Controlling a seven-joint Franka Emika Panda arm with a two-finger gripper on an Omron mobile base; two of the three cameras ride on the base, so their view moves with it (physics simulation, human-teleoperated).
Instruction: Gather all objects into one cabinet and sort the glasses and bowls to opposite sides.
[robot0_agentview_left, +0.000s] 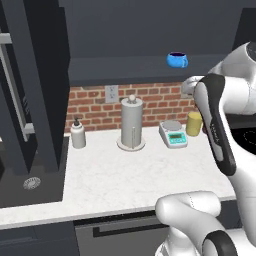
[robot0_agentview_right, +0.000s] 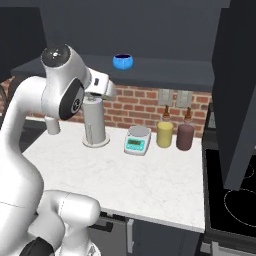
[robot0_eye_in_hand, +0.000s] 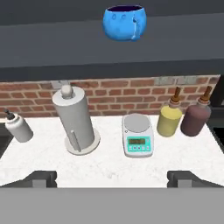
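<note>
One of the glasses, a squat bright blue cup (robot0_eye_in_hand: 124, 22) with a dark inside and a small handle, stands upright on the dark shelf of the open upper cabinet (robot0_agentview_left: 125, 70), above the brick wall. The same cup (robot0_agentview_left: 177, 60) (robot0_agentview_right: 122, 62) sits near the shelf's front edge. My gripper (robot0_eye_in_hand: 113, 178) is open, its two dark fingertips (robot0_eye_in_hand: 41, 177) far apart with nothing between them. It hangs over the counter, below the cup and well short of it. The bowls are out of view.
On the white counter (robot0_eye_in_hand: 109, 166) stand a grey paper-towel holder (robot0_eye_in_hand: 75, 120), a small scale (robot0_eye_in_hand: 138, 135), a yellow bottle (robot0_eye_in_hand: 169, 120), a maroon bottle (robot0_eye_in_hand: 195, 118) and a soap dispenser (robot0_eye_in_hand: 18, 127). A sink (robot0_agentview_left: 31, 182) lies left, a stovetop (robot0_agentview_right: 235, 200) right. A tall dark door panel (robot0_agentview_right: 235, 90) hangs at the right.
</note>
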